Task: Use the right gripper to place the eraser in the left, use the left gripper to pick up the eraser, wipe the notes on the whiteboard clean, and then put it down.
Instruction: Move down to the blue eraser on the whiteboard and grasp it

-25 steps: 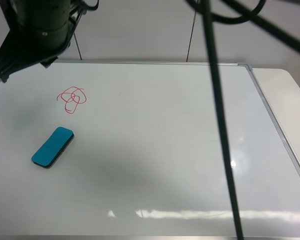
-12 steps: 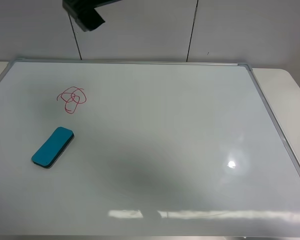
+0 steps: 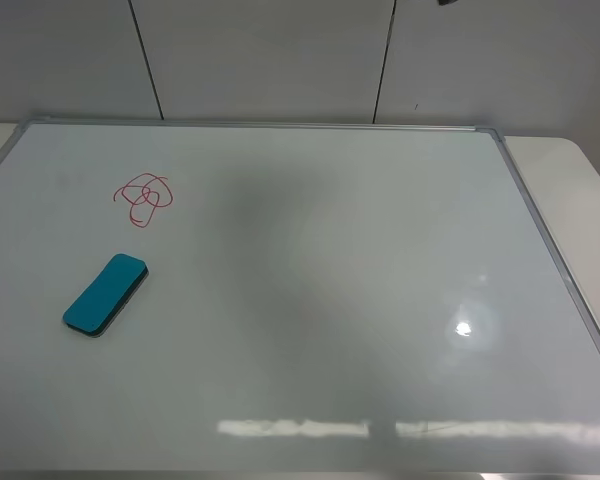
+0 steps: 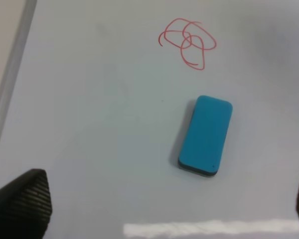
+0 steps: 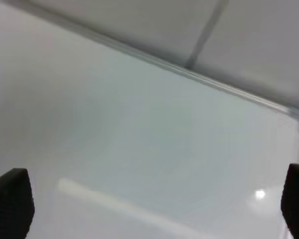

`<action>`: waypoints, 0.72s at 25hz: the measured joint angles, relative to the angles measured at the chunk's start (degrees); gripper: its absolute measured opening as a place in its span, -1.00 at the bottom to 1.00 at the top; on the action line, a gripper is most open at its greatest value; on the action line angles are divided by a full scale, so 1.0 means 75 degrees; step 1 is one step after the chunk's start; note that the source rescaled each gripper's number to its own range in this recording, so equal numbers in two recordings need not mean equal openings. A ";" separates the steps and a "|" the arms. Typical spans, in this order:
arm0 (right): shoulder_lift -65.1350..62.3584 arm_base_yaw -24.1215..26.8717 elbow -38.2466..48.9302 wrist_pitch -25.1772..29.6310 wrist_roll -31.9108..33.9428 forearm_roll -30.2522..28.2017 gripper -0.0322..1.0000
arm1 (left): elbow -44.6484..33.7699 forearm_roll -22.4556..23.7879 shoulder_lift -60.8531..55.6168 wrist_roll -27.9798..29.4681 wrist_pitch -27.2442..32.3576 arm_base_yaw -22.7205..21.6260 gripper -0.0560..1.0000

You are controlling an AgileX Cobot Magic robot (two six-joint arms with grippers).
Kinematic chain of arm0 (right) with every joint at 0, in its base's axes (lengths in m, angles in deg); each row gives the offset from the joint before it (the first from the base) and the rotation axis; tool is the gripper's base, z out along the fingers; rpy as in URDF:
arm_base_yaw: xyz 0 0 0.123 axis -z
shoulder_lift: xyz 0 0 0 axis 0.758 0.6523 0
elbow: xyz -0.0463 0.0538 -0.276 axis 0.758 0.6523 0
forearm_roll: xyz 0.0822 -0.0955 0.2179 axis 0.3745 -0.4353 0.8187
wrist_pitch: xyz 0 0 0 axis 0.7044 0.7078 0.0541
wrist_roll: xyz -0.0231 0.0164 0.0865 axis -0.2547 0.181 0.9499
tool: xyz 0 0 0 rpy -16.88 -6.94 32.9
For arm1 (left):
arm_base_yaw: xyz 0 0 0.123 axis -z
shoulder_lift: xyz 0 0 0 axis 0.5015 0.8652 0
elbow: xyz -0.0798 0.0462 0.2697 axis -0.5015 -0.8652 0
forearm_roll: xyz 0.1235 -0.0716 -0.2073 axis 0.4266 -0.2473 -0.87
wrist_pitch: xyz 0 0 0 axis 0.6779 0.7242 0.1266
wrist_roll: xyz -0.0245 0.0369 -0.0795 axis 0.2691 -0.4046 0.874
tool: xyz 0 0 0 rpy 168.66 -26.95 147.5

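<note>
We see whiteboard (image 3: 380,250) open toward its right edge, eraser (image 3: 106,293) lower left, long axis slanting up-right, notes (image 3: 144,198) apart above, left end effector (image 4: 162,204) and right end effector (image 5: 152,209) spread.

Only the tips of the left pincer (image 4: 162,206) show, cropped at the corners — the right pincer (image 5: 153,206) likewise, in a blurred view. The near edge of the whiteboard (image 3: 330,300) runs off the high view.

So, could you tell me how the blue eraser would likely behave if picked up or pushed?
The eraser lies flat and low, so it probably won't tip or roll. On the glossy whiteboard it would likely slide if nudged. Its blocky shape suggests it stays stiff when gripped.
</note>
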 joint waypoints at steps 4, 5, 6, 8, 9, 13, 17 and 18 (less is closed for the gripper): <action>-0.1078 0.1033 0.0811 0.0010 0.0148 0.0003 1.00 | 0.0000 0.0000 0.0000 0.0000 0.0000 0.0000 1.00; -0.1368 0.1298 0.1022 0.0010 0.0155 0.0009 1.00 | 0.0000 0.0000 0.0000 0.0000 0.0000 0.0000 1.00; -0.1681 0.1510 0.1231 0.0032 0.0154 0.0009 1.00 | 0.0000 0.0000 0.0000 0.0000 0.0000 0.0000 1.00; -0.2321 0.1968 0.1626 0.0114 0.0147 0.0022 1.00 | 0.0000 0.0000 0.0000 0.0000 0.0000 0.0000 1.00; -0.2712 0.2129 0.1846 0.0160 0.0139 0.0052 1.00 | 0.0000 0.0000 0.0000 0.0000 0.0000 0.0000 1.00; -0.4326 0.2733 0.2617 0.0191 0.0105 0.0118 1.00 | 0.0000 0.0000 0.0000 0.0000 0.0000 0.0000 1.00; -0.5537 0.3124 0.2968 0.0199 0.0051 0.0165 1.00 | 0.0000 0.0000 0.0000 0.0000 0.0000 0.0000 1.00; -0.5864 0.3227 0.3038 0.0199 0.0002 0.0169 1.00 | 0.0000 0.0000 0.0000 0.0000 0.0000 0.0000 1.00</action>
